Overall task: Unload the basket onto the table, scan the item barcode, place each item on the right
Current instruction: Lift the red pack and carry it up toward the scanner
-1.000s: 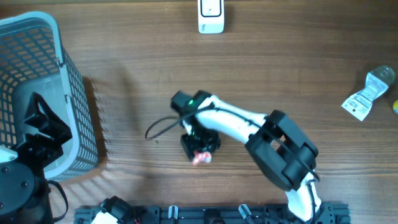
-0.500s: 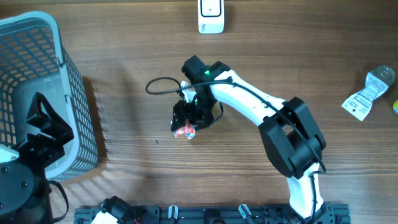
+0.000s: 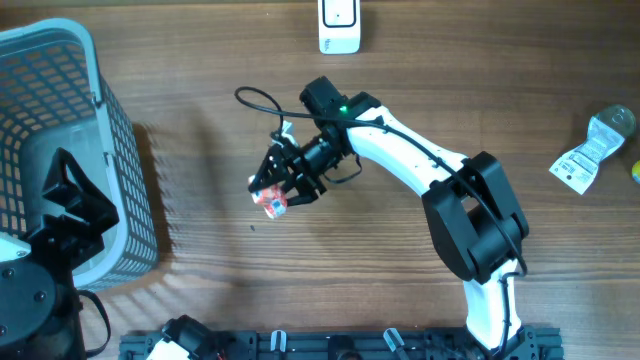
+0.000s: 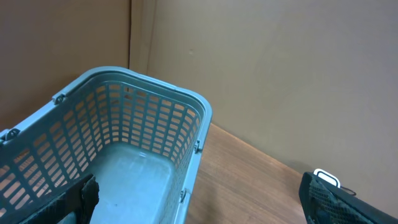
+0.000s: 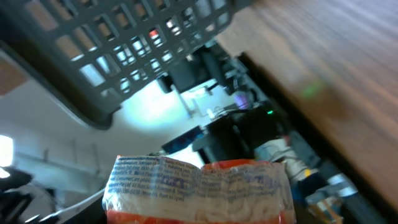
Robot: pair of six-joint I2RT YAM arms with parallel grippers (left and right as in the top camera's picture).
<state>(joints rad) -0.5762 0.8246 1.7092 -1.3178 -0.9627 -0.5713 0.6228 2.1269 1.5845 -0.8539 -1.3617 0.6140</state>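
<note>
My wooden table (image 3: 480, 70) carries a pale blue mesh basket (image 3: 128, 170) at the frame's left edge, a small white device (image 3: 338, 27) at top centre, and a silvery pouch (image 3: 592, 150) at far right.

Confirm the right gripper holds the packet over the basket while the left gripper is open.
No. The right gripper holds the packet over the wooden table, clear of the basket, as the overhead view shows; the left gripper is open.
</note>
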